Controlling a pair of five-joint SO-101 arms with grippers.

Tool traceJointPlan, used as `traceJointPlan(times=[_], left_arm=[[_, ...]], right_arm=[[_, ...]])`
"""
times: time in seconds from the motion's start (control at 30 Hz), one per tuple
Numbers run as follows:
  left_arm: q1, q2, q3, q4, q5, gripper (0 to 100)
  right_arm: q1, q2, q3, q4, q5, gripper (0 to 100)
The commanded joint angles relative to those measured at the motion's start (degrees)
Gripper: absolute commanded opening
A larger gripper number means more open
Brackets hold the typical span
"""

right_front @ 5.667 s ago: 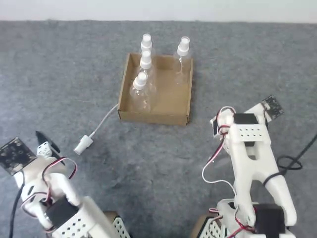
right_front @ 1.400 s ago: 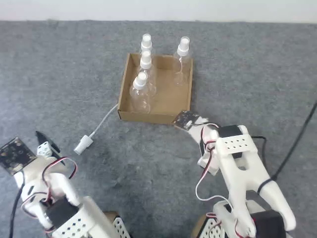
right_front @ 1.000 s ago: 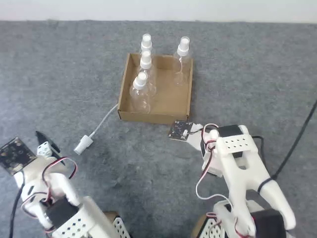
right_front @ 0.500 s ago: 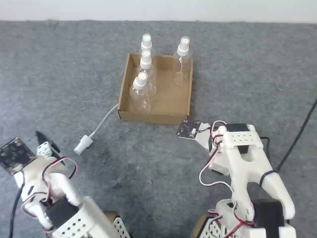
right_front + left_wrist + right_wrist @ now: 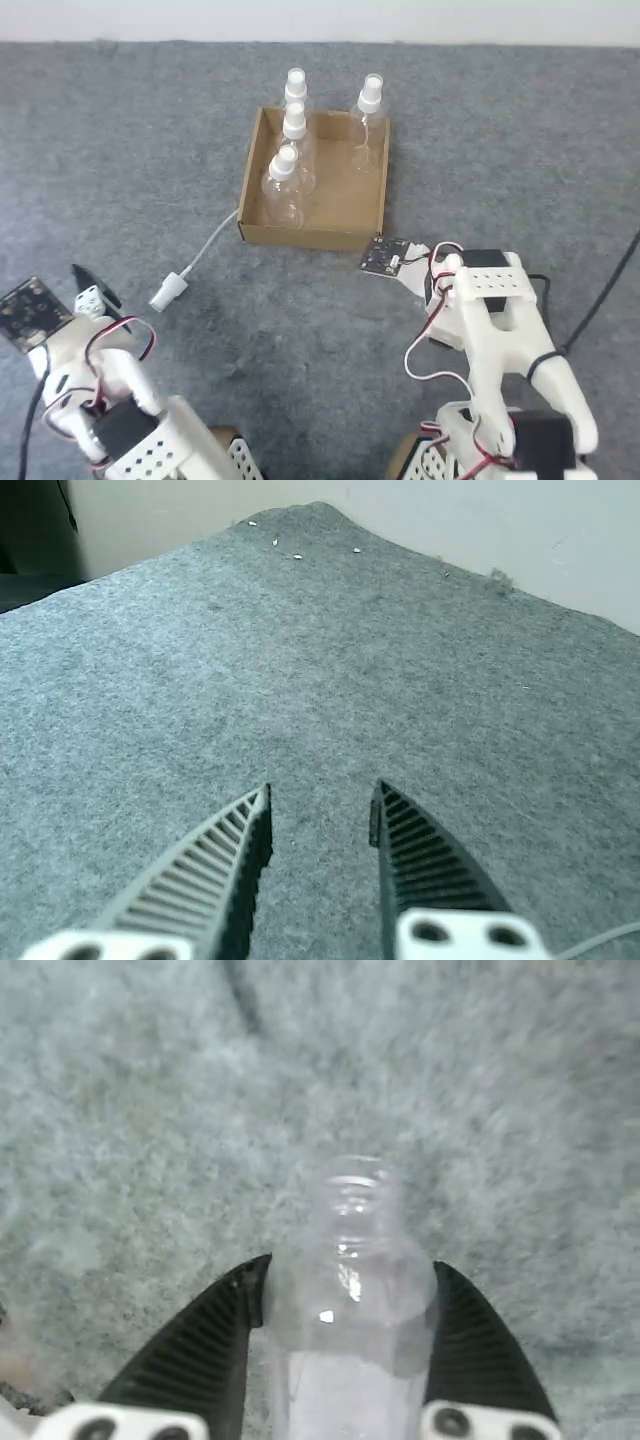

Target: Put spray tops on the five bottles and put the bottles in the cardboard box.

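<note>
Several clear bottles with white spray tops [image 5: 284, 163] stand in the open cardboard box [image 5: 312, 236]. My right gripper [image 5: 350, 1275] is closing on a clear bottle [image 5: 350, 1300] with a bare, uncapped neck, still on the grey carpet. In the high view the right arm [image 5: 490, 300] sits just in front of the box's near right corner. A loose white spray top [image 5: 168, 292] with a long tube lies on the carpet to the left of the box front. My left gripper [image 5: 322, 800] is open over bare carpet, at the near left [image 5: 92, 290] in the high view.
Grey carpet [image 5: 520, 130] covers the table, with a pale wall along the far edge. A black cable [image 5: 600, 290] runs along the right side near the right arm. Open carpet lies between the two arms and left of the box.
The right arm swung in from the right side to the box's front right corner, then shifted slightly right over the last second. The left arm, box and spray top have not moved.
</note>
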Motion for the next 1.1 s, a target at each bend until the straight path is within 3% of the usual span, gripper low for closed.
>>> traceJointPlan(times=[0.0,0.43,0.63,1.07], left_arm=[[0.4,-1.1,-0.6,-1.9,0.3,16],[0.4,-1.1,-0.6,-1.9,0.3,16],[0.4,-1.1,-0.6,-1.9,0.3,16],[0.4,-1.1,-0.6,-1.9,0.3,16]], right_arm=[[0.4,-5.4,-3.6,0.8,-5.7,11.9],[-16.7,-27.6,-4.7,13.8,-27.8,11.2],[-23.0,-33.7,-4.7,12.4,-32.8,11.1],[-32.2,-37.7,-4.3,-1.0,-44.2,11.1]])
